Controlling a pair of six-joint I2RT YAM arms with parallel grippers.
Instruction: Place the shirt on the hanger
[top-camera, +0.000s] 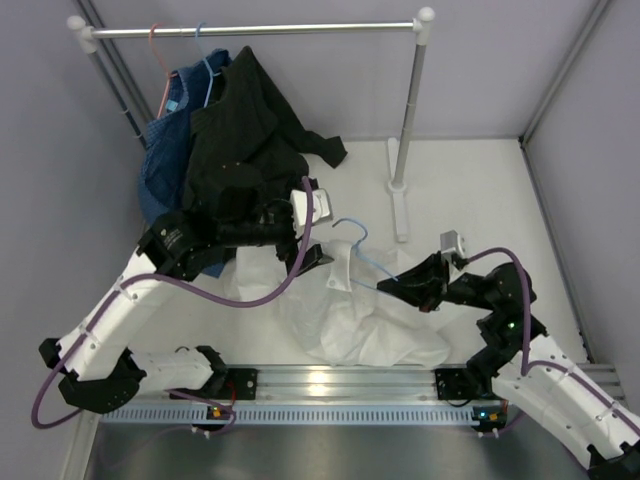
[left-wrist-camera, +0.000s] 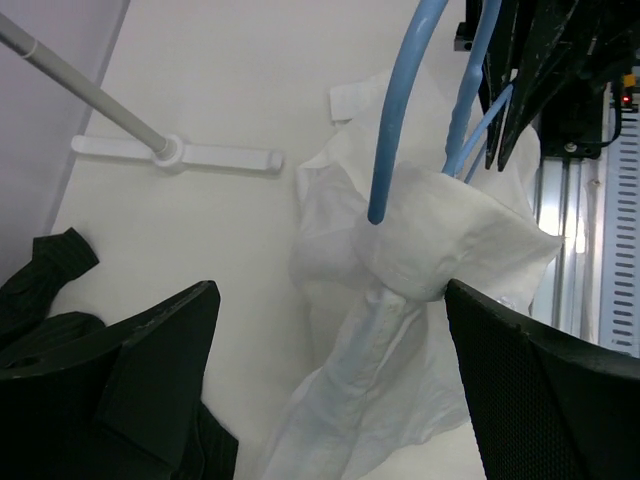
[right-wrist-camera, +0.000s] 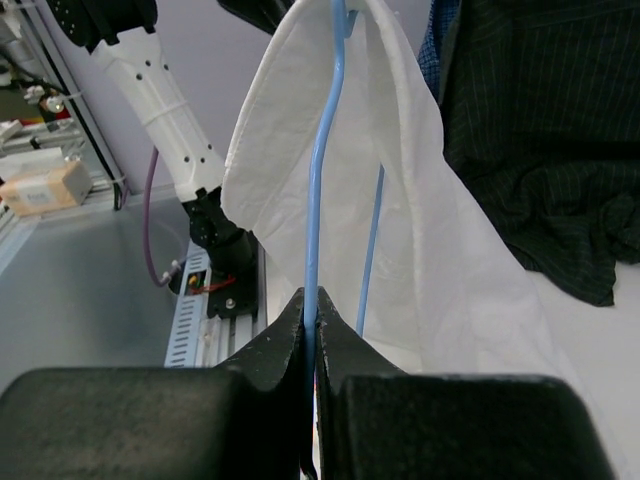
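right jaws: pinching hanger (right-wrist-camera: 314, 240) wire | left jaws: spread wide, near draped shirt (left-wrist-camera: 440, 230)

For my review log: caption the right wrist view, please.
Right gripper clamps the light-blue wire hanger, white shirt draped over it, black garment behind.

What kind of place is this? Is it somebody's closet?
Probably a robot lab, not a home closet: two robot arms sit bolted to a metal rail, beside a clothes rack with a black shirt, inside plain grey walls.
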